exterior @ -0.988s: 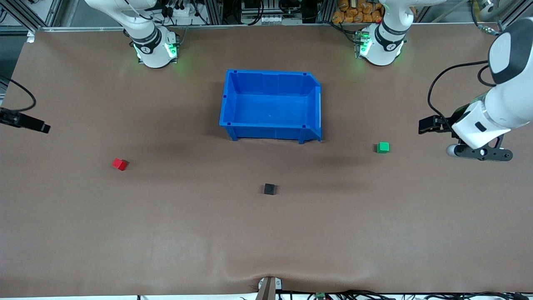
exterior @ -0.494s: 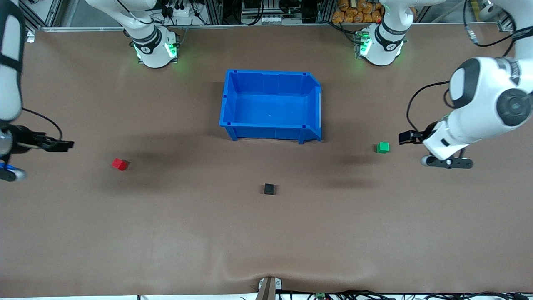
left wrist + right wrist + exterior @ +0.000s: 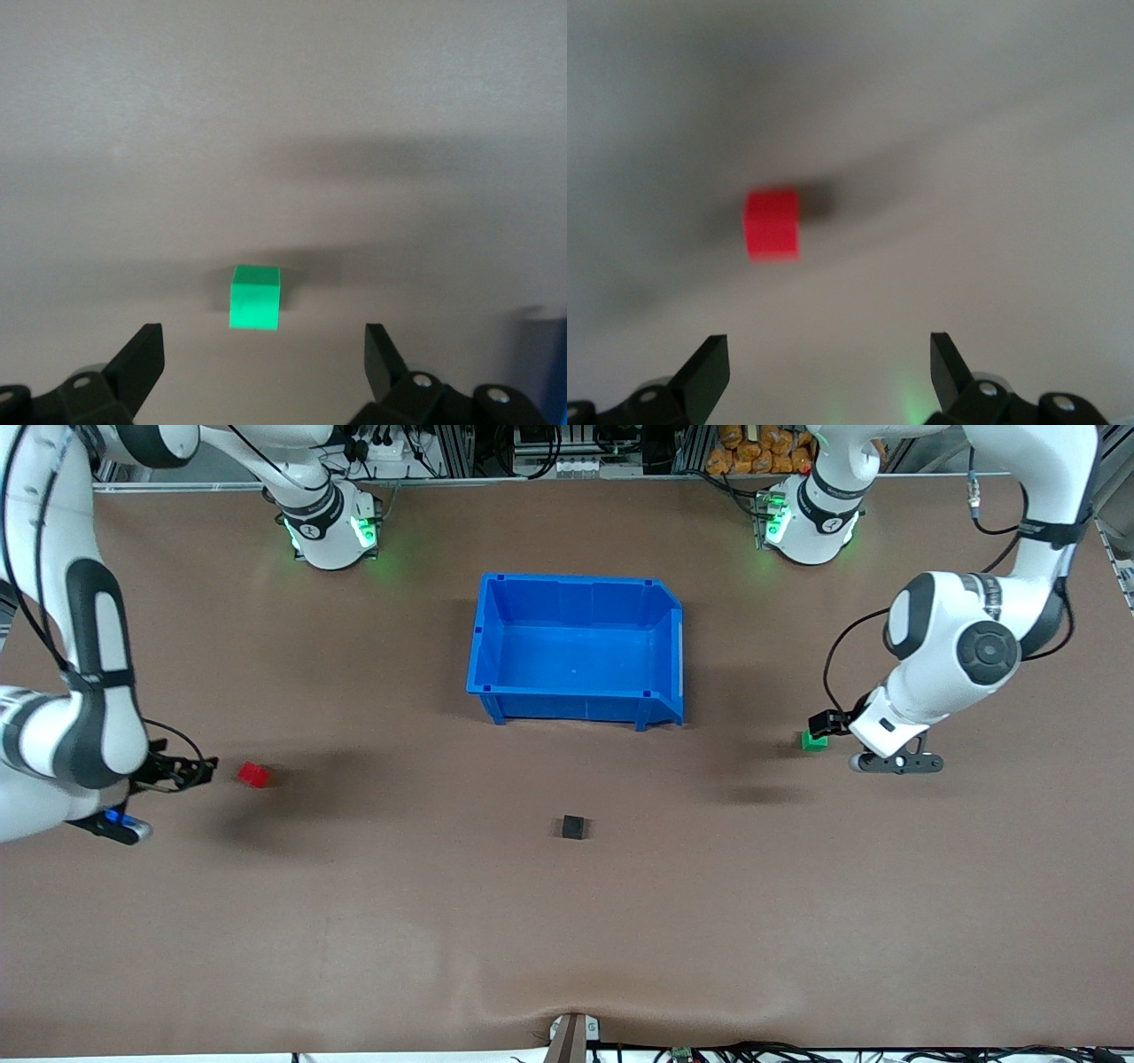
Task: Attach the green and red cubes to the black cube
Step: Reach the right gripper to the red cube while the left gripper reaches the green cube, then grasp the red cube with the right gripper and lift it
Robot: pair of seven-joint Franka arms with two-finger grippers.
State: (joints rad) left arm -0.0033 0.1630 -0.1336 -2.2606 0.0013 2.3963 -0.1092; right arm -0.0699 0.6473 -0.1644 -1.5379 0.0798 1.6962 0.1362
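Note:
The green cube (image 3: 811, 741) lies on the table toward the left arm's end. My left gripper (image 3: 826, 723) hangs open right beside it, partly covering it. In the left wrist view the green cube (image 3: 255, 297) sits just ahead of the open, empty left gripper (image 3: 261, 343). The red cube (image 3: 253, 774) lies toward the right arm's end. My right gripper (image 3: 193, 769) is open and still well above the table, short of the cube. In the right wrist view the red cube (image 3: 772, 224) sits ahead of the open, empty right gripper (image 3: 828, 352). The black cube (image 3: 574, 827) lies alone mid-table.
A blue bin (image 3: 567, 691) stands empty at mid-table, farther from the front camera than the black cube. A small bracket (image 3: 574, 1035) sits at the table's front edge. The brown tabletop has a ripple near that edge.
Both arms have swung inward and lower. The left gripper has closed in on the green cube, the right gripper on the red cube. No cube has moved.

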